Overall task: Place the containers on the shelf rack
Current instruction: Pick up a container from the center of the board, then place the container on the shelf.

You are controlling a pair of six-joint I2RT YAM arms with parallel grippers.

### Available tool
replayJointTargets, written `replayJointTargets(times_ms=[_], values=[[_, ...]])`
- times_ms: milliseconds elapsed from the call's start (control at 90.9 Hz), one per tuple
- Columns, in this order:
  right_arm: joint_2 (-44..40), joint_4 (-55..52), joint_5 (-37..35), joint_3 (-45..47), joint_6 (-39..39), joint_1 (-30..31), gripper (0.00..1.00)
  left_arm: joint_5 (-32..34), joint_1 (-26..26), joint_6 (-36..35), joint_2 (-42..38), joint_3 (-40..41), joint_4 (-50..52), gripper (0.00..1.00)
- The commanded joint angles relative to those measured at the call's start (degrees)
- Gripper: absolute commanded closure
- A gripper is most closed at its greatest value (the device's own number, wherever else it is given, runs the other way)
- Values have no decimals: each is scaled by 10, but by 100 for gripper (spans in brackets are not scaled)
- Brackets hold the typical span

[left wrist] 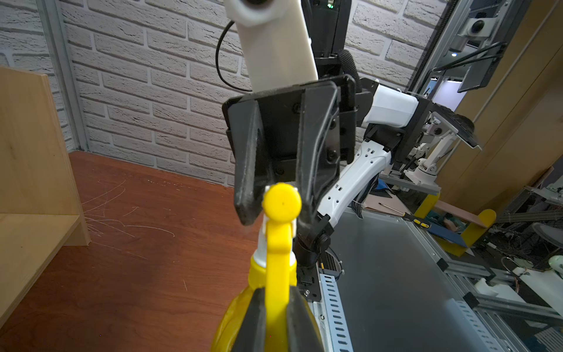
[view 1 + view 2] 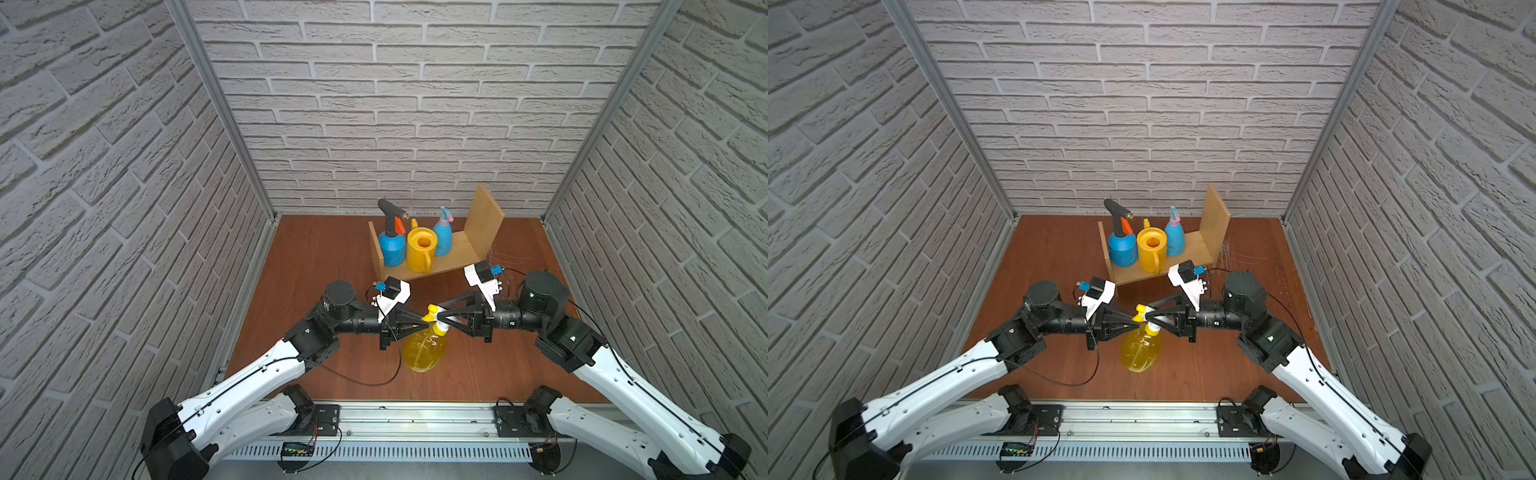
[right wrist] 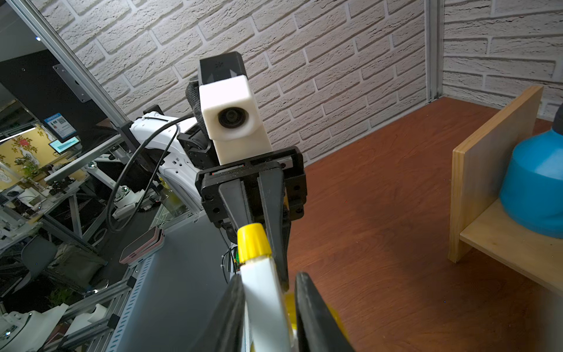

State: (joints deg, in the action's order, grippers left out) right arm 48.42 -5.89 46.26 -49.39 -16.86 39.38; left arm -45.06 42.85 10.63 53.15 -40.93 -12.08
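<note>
My left jaws clamp the bottle's (image 2: 424, 351) trigger at mid-desk (image 2: 316, 249), short of the rack (image 2: 484, 216); right jaws flank its head, grip unclear; light, slick plastic, probably best held at the neck.

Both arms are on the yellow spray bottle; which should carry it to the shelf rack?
Right, probably. The shelf rack's free spot lies by its taller panel, on the right arm's side; sprayer, watering can and teardrop bottle fill the rest. Right jaws flank the yellow spray bottle's head.
</note>
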Motion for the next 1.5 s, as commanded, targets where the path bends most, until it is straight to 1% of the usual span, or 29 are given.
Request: replayJointTargets(times_ms=[0,154,264,319,407,429,484,528,550,649,682,715,748,781,803,825,891,935,979,1012,1056,1111,1166,1353,1419,1485], values=[[5,-9,24,-16,14,2,65,6,-2,7,-9,-8,-45,100],[12,-17,33,-23,21,2,64,6,-1,8,-8,-7,-49,100],[15,-24,38,-30,29,2,67,8,-2,8,-7,-8,-50,100],[15,-29,40,-33,35,2,70,10,-2,8,-8,-8,-48,100],[15,-41,38,-39,47,1,85,21,-2,6,-8,-8,-42,99],[14,-45,38,-39,52,2,87,24,-1,4,-9,-8,-40,95],[10,-55,32,-41,60,1,91,34,-1,2,-12,-8,-34,78],[6,-65,25,-41,68,1,94,42,-2,0,-16,-7,-31,69],[3,-70,19,-41,72,1,94,47,-1,-3,-18,-8,-28,63],[-17,-93,-18,-34,85,-3,96,84,-3,-23,-37,-10,-11,42],[-28,-101,-34,-30,87,-4,96,105,-2,-30,-48,-11,-6,30],[-41,-108,-62,-25,88,-6,96,133,-3,-39,-60,-10,5,21],[-52,-115,-92,-18,90,-8,96,166,-3,-47,-74,-8,14,14],[-69,-124,-129,-13,88,-9,97,215,-3,-54,-86,-6,27,9],[-82,-131,-161,-7,85,-9,96,248,-3,-57,-96,-3,34,6],[-92,-136,-208,-3,82,-10,96,286,-3,-57,-108,1,45,3],[-124,-156,-342,12,49,-10,97,410,-3,-49,-137,19,70,2],[-140,-167,-424,19,28,-10,97,495,-4,-28,-147,34,87,2],[-146,-173,-476,24,20,-10,97,560,-8,14,-153,50,110,2],[-144,-173,-512,24,15,-10,96,586,-12,44,-156,60,123,2],[-132,-172,-547,19,12,-10,97,601,-20,77,-158,77,132,2],[-104,-175,-592,2,11,-10,96,604,-27,127,-159,94,137,2],[-69,-175,-631,-16,15,-10,97,606,-34,155,-157,109,138,2],[80,-142,-753,-95,20,-11,97,608,-43,151,-153,103,155,2],[132,-133,-770,-122,13,-21,97,609,-43,148,-160,100,165,2],[176,-132,-767,-149,-11,-43,97,612,-44,147,-171,102,172,2]])
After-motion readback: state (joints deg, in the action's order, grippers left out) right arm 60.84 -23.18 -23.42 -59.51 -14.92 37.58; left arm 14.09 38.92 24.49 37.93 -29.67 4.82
